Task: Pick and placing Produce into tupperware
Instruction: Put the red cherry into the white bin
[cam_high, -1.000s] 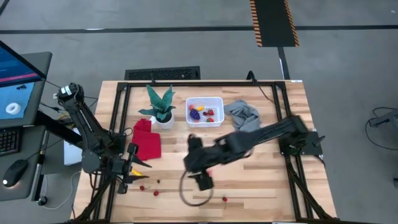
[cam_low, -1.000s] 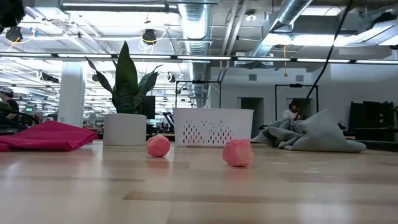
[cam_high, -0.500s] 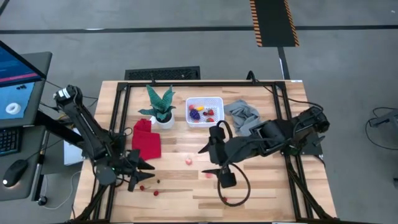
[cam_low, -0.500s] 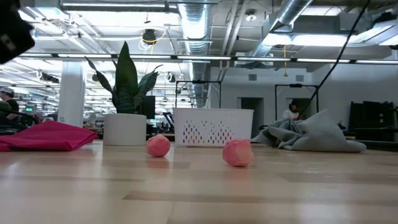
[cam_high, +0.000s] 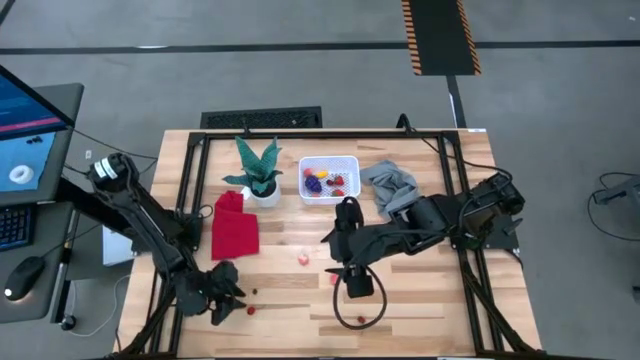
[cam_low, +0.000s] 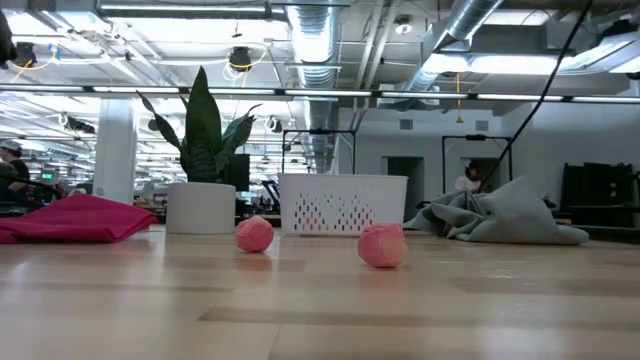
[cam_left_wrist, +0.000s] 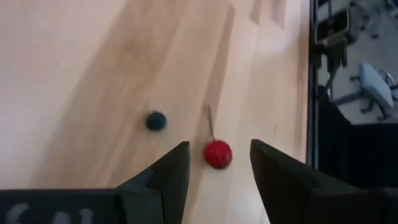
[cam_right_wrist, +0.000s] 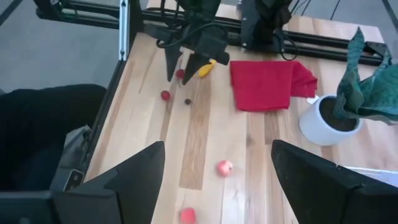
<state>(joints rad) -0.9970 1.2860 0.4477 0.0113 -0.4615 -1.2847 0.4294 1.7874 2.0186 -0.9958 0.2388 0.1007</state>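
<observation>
Left end effector (cam_left_wrist: 214, 165) over a cherry (cam_left_wrist: 217, 154)
Its fingers stand apart, straddling the cherry on the bench (cam_left_wrist: 87, 74); right end effector (cam_high: 357, 285), spread wide, hovers mid-bench near two pink balls (cam_high: 303, 258).

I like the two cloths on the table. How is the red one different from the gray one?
The red cloth is bright red; the gray cloth is dull gray. The red cloth lies flat and folded, while the gray cloth sits crumpled in a heap. The red cloth lies on the plant's side of the white bin, the gray cloth on the other. Both rest on the wooden table, untouched.
</observation>
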